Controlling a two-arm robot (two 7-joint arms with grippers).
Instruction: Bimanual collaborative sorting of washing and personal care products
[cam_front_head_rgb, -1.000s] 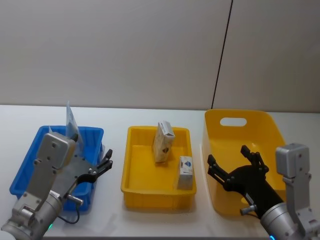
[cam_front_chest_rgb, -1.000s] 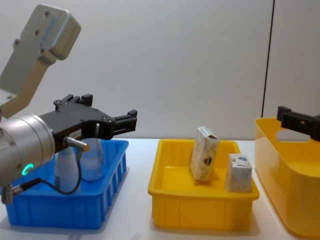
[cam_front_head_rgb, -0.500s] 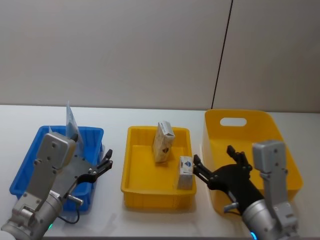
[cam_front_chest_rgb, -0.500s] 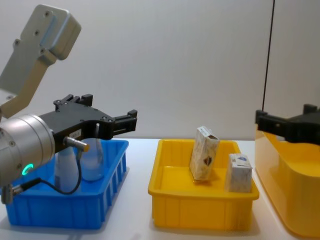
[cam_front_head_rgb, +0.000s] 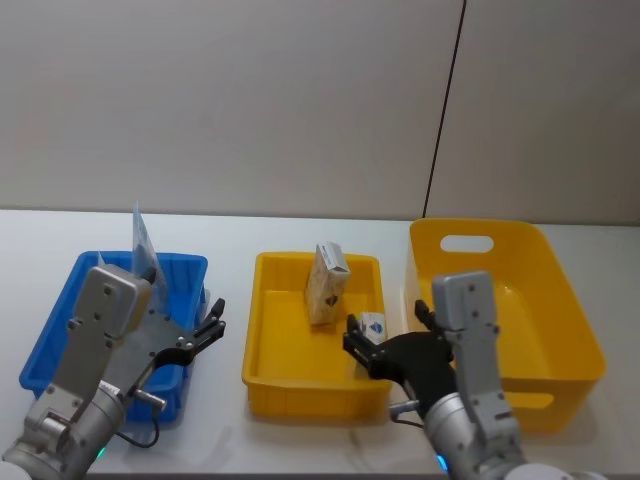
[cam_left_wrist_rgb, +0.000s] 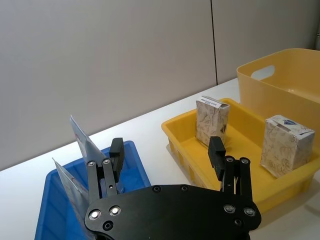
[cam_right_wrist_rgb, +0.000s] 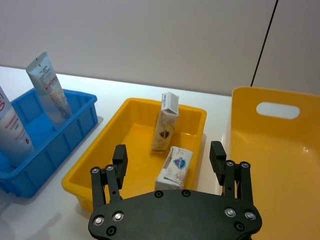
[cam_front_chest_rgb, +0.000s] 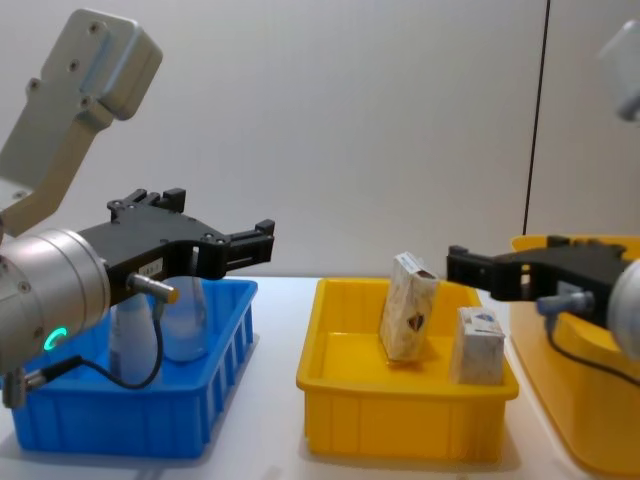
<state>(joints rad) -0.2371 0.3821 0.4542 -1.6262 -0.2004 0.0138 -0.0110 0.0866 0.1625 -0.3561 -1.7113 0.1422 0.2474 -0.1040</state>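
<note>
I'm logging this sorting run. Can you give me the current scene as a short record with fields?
Blue bin: two tubes leaning inside
Yellow tray: tall carton standing, short carton nearer the robot
Yellow tub: right of the tray
Left gripper: open, above the blue bin's right edge
Right gripper: open, above the short carton

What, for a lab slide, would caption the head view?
Right gripper, jaws open, hovers over the small carton in the yellow tray; left gripper hovers open by the blue bin holding tubes.
</note>
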